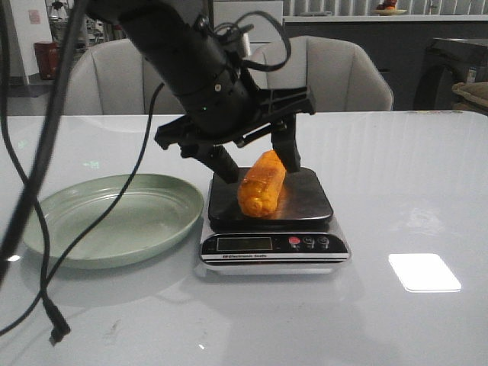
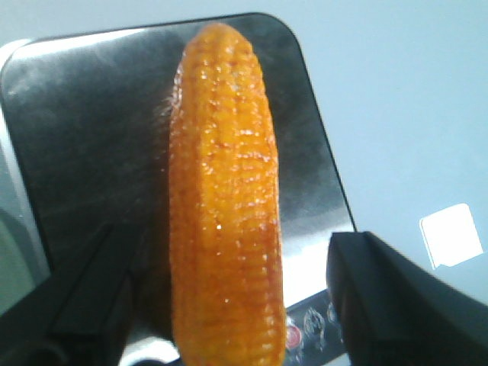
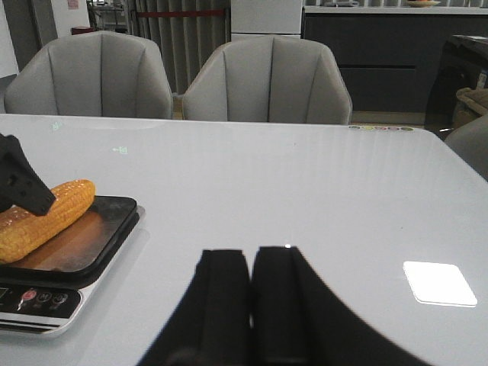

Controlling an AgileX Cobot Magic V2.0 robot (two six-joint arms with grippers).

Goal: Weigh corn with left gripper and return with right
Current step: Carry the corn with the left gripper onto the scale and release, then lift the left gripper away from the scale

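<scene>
The orange-yellow corn (image 1: 261, 184) lies on the dark platform of the kitchen scale (image 1: 305, 200), one end toward the scale's buttons. My left gripper (image 1: 260, 168) hangs over it, open, with one finger on each side of the cob. In the left wrist view the corn (image 2: 225, 206) runs between the two fingers (image 2: 381, 297) with a gap on both sides. My right gripper (image 3: 250, 255) is shut and empty, high over bare table to the right of the scale. From the right wrist, the corn (image 3: 42, 217) and scale (image 3: 84, 244) show too.
A pale green plate (image 1: 107, 221) sits empty on the table left of the scale. A loose black cable (image 1: 46, 297) hangs from my left arm. Grey chairs (image 1: 335, 72) stand behind the table's far edge.
</scene>
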